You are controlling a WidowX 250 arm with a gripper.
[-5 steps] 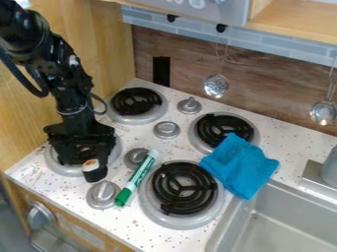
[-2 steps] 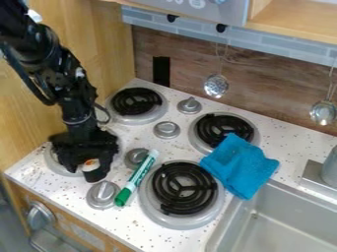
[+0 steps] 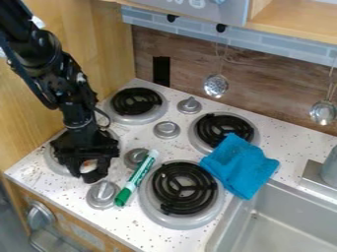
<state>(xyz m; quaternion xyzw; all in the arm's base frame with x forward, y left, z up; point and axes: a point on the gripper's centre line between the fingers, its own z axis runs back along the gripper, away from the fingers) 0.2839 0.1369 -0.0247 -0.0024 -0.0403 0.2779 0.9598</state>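
coming in from the upper left, the black arm [image 3: 56, 71] bends down, gripper [image 3: 84, 170] low over the near-left burner [image 3: 50, 160]. we see a small pale object [image 3: 87, 166] with a bit of orange right at the gripper; can't tell if the jaws are clenched on it or released. white-and-green marker [image 3: 137, 178], smooth tube, lies slanted between the near-left knob [image 3: 102, 194] and the near-right burner [image 3: 184, 188], black coil in a round metal pan. blue cloth [image 3: 239, 165], soft, rumpled, partly over the far-right burner [image 3: 225, 129], reaching the metal sink [image 3: 286, 216]. speckled white counter [image 3: 158, 239], wood-grain backsplash [image 3: 187, 66]. gripper covers much of the near-left burner; object's full shape is hard to make out. sink is cut off by the frame.
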